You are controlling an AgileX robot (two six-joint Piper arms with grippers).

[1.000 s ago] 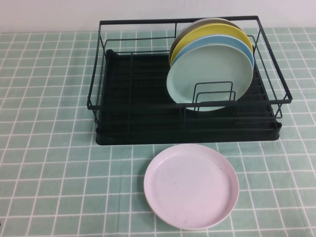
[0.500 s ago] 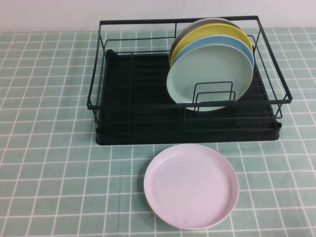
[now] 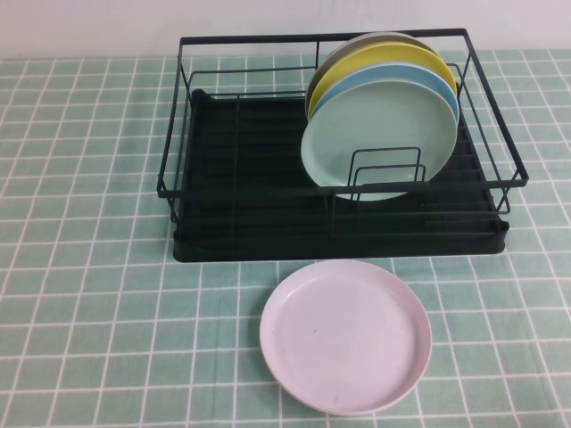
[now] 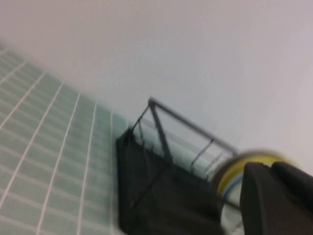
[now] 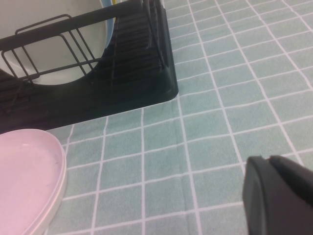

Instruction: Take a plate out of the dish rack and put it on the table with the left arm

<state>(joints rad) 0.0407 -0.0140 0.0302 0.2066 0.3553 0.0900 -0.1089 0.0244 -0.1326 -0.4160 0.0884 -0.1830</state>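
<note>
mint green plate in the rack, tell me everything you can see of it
The plate is round, pale mint green, smooth and matte like plastic, with a low rim. It stands on edge at the front of a plate stack, leaning on the light blue plate, in the dish rack; wire dividers cross its lower edge. Neither gripper touches it.

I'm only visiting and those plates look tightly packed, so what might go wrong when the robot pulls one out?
The mint-green plate leans against the light blue plate in the dish rack, so lifting it could drag or tip its neighbours.

A wire divider stands in front of it and might snag the rim.

The pink plate already lies on the table right before the rack, crowding the drop spot.

Left end effector and right end effector show only in their wrist views.
</note>
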